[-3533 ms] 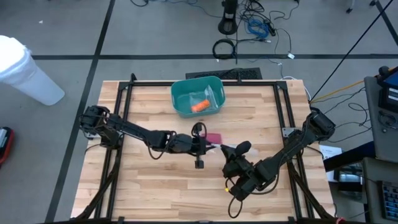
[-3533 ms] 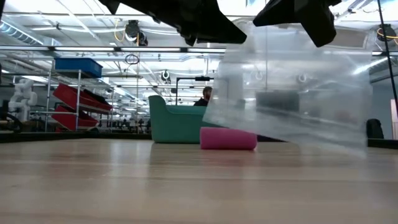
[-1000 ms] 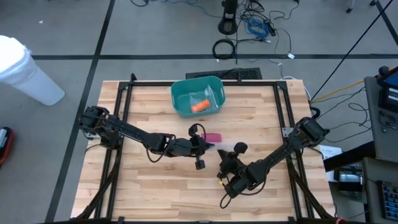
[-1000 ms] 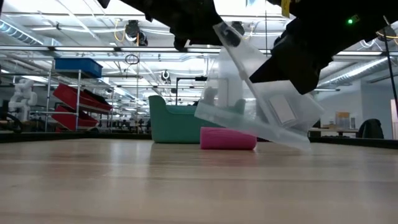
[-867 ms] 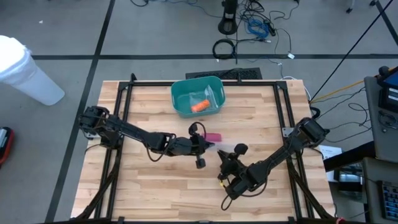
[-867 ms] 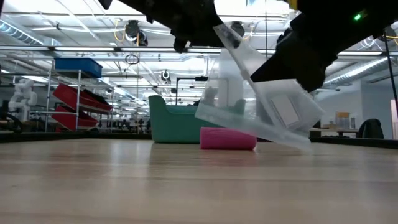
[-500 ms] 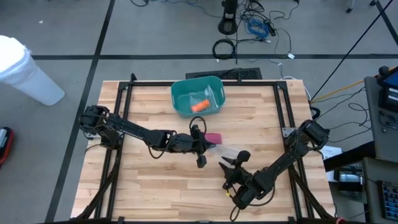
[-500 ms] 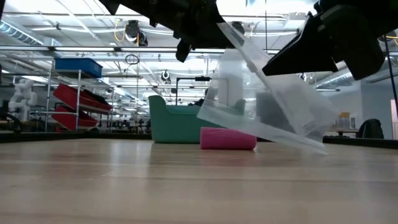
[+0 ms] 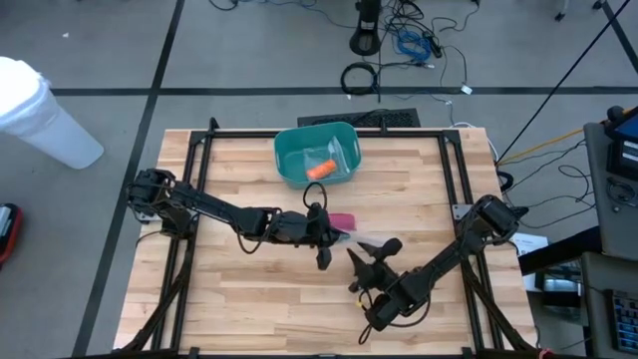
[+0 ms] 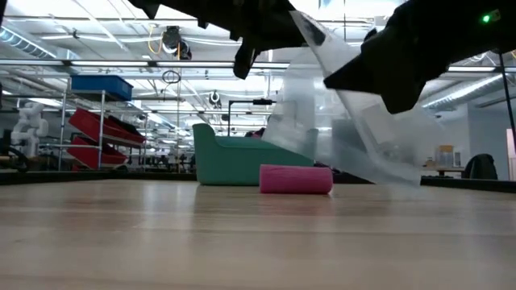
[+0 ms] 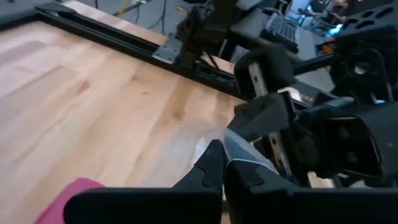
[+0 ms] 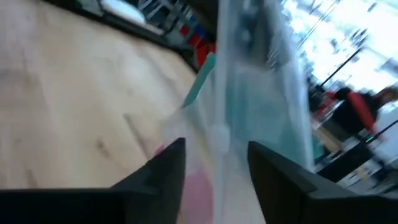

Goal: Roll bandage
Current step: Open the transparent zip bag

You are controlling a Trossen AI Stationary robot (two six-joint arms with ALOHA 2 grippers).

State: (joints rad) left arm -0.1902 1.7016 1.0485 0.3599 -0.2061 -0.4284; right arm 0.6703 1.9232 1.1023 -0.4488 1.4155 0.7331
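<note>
1. The wooden table carries both arms and everything else.
2. A teal bin sits near the table's far edge, with an orange item inside.
3. A clear plastic bag hangs above the table's middle, tilted, between the two grippers.
4. The left gripper has its fingers pinched closed on the bag's corner.
5. The right gripper has its fingers spread apart, with the bag between them.
6. The pink bandage roll lies on the table just in front of the bin, under the bag.
</note>
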